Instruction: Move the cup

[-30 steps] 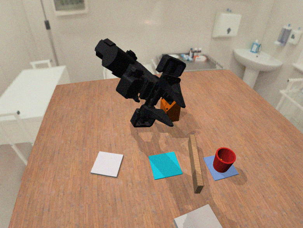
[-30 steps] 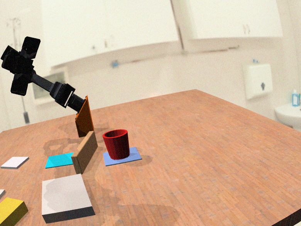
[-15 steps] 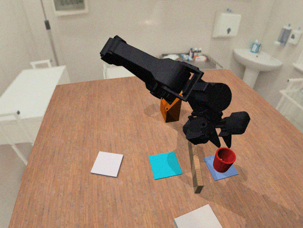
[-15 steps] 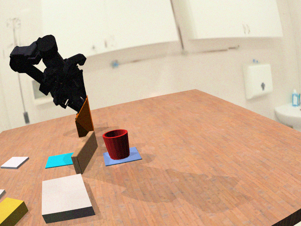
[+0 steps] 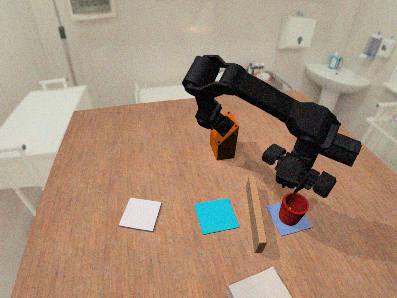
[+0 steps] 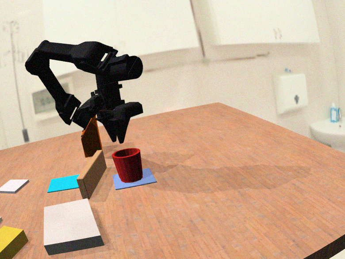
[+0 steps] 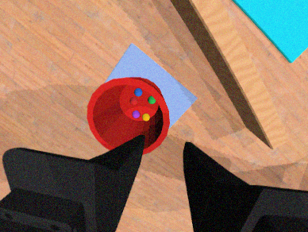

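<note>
The red cup (image 5: 290, 217) (image 6: 128, 168) (image 7: 104, 119) stands upright on the blue pad (image 5: 286, 230) (image 6: 147, 179) (image 7: 132, 59). Several small coloured marbles (image 7: 136, 114) lie on its bottom in the wrist view. The other pad, cyan (image 5: 216, 216) (image 6: 63, 184) (image 7: 278, 24), has nothing on it. My gripper (image 6: 117, 142) (image 7: 164, 144) points down above the cup, its fingers partly apart with nothing between them. In the wrist view one fingertip overlaps the cup's near rim and the other is beside the cup. In the exterior view both tips are above the rim.
A long wooden bar (image 5: 256, 214) (image 6: 93, 173) (image 7: 234, 59) stands on edge between the two pads. A white tile (image 5: 141, 214) (image 6: 13, 185) lies to the left of the cyan pad. A thicker white block (image 5: 261, 285) (image 6: 68, 222) and a yellow block (image 6: 9, 239) lie near the front.
</note>
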Action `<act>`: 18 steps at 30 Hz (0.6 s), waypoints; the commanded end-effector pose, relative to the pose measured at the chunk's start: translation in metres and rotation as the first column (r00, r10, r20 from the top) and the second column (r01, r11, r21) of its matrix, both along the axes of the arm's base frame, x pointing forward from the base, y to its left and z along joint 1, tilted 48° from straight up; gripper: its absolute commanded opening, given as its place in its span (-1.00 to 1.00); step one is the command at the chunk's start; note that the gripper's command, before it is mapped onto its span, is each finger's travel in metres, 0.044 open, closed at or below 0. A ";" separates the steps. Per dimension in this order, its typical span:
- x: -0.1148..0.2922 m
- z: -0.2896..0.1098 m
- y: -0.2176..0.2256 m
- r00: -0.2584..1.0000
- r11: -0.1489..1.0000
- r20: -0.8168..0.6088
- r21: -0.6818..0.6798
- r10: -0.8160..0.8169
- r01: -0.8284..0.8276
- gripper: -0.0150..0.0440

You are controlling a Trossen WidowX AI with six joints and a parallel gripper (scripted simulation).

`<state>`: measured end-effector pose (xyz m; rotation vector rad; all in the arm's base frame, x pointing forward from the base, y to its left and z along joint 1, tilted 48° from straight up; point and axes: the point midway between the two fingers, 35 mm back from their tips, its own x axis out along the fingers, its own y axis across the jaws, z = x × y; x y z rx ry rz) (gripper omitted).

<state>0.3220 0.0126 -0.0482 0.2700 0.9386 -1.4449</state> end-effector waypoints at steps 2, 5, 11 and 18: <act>0.004 0.002 0.000 1.000 1.000 0.019 -0.016 -0.006 0.006 0.01; 0.004 0.000 -0.002 1.000 1.000 0.019 -0.015 -0.006 0.006 0.01; 0.003 -0.007 -0.010 1.000 1.000 0.019 -0.015 -0.006 0.006 0.01; 0.001 -0.015 -0.018 1.000 1.000 0.019 -0.015 -0.006 0.006 0.01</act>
